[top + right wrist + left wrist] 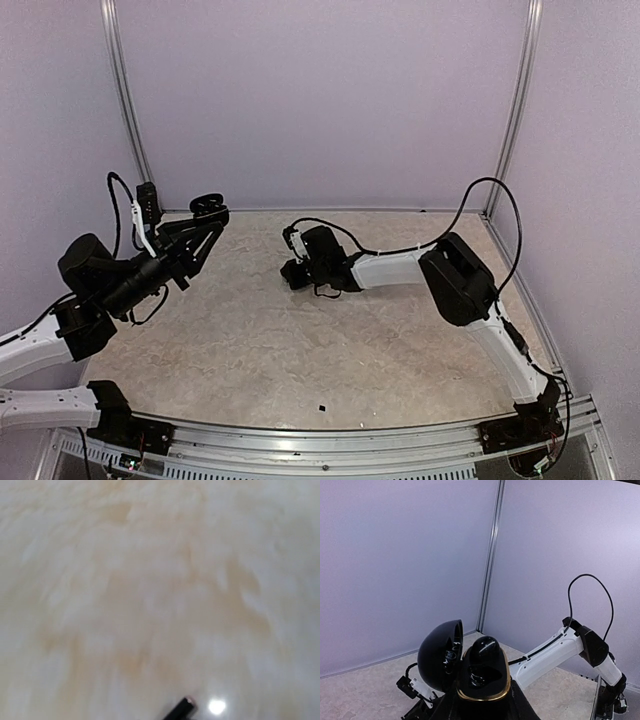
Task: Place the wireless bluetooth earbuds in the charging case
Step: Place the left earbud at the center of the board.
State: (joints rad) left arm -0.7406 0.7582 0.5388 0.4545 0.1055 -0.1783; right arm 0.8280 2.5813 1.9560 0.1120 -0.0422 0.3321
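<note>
While the overhead view gives us both arms at once, only the left wrist camera lets us look inside the charging case [480, 680]. And it's open: the domed black lid [440, 655] is swung to the left, the base is ringed by a gold rim [482, 698], and a glossy black rounded shape [485, 650] stands up out of that base. We can't tell whether that's an earbud seated in its well or part of the case itself.

From above we see none of that, just a dark case raised off the table [300, 350] over the far left corner. It's pinched at the tip of the left gripper [205, 220], with the left arm [110, 275] stretched up and away from its base.

Over to the right arm [460, 285]: it folds at the elbow near the right edge and reaches toward the middle of the table. The right gripper [293, 272] is down low at the surface, jaws pressed together; what, if anything, sits between them we can't make out. Its own wrist camera offers us only blurred marble and a thin dark sliver [181, 711] with a pinkish tip at the bottom edge, too soft to name. One tiny black speck [322, 408] lies by the middle of the near edge, too small to call.
</note>
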